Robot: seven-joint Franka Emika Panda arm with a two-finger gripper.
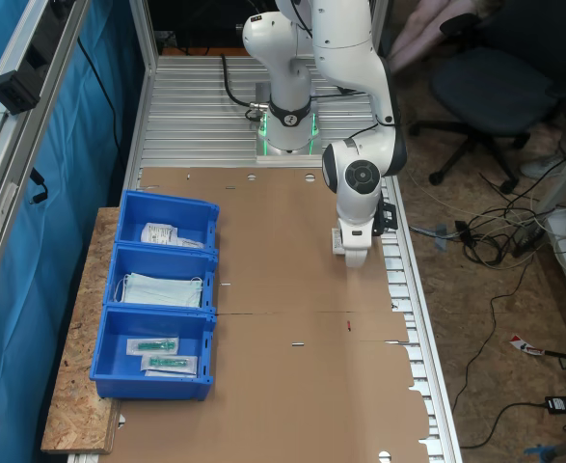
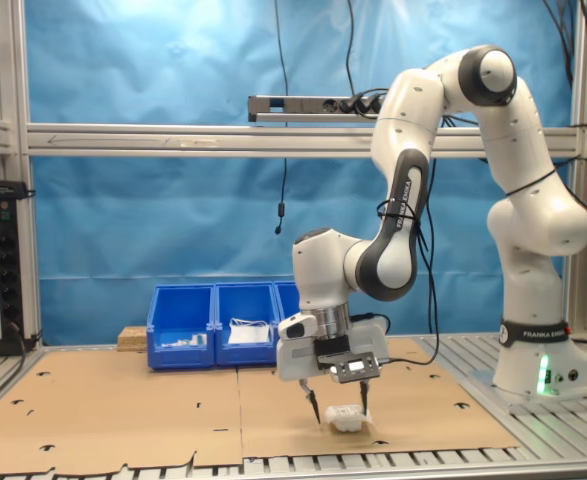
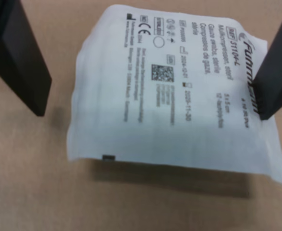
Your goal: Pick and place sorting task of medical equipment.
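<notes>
First exterior view: the gripper [image 1: 352,258] hangs low over bare cardboard [image 1: 283,289], three blue bins [image 1: 162,307] side by side.
Second exterior view: jaws open, holding nothing, astride the white sachet [image 2: 346,417] near the cardboard's front edge.
Wrist view: sachet lies flat between the fingers [image 3: 20,57].

white sachet [image 3: 174,96], dark print; blue bins [image 1: 163,307]

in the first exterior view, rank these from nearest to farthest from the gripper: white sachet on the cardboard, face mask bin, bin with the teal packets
1. white sachet, directly under the gripper, between its fingers.
2. face mask bin, middle of the row at the first exterior view's left.
3. teal packets bin, the row's near end.
</notes>
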